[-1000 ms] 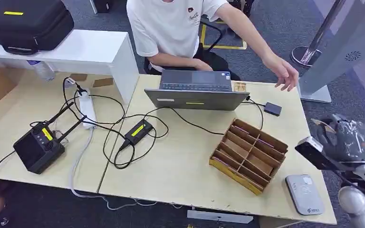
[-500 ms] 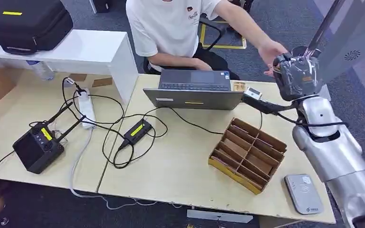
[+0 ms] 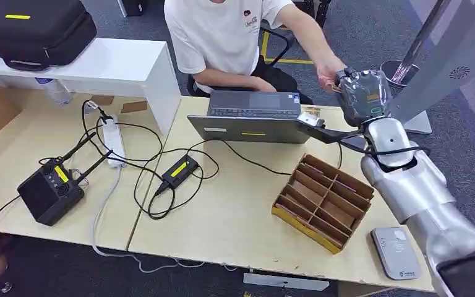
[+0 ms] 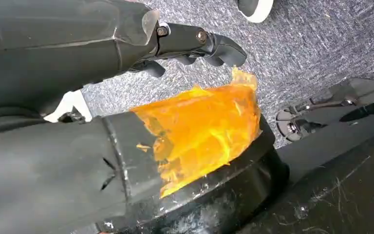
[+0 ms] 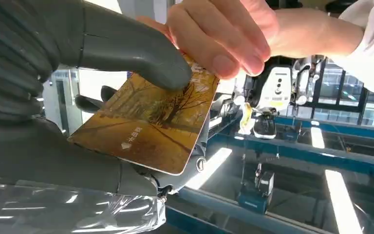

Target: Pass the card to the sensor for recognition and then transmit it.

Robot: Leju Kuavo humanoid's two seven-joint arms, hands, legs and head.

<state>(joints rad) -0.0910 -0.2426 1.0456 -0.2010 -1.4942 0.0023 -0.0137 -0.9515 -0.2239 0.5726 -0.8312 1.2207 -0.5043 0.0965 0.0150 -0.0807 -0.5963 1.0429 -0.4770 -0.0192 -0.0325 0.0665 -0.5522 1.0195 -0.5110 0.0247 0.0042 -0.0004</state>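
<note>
Up beyond the far edge of the table (image 3: pixel 235 216), the right hand (image 3: pixel 360 96) pinches a golden card (image 5: pixel 148 124) between thumb and fingers while a person's hand (image 5: pixel 224 34) grasps its far end. Left hand (image 4: pixel 195 44) hangs with fingers extended, holding nothing.

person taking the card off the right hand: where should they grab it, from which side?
Best bet is the far short edge of the card, where the person's hand already pinches a corner. The right hand clamps the near end, thumb on the printed face and fingers beneath, so only the end away from the palm is free.
</note>
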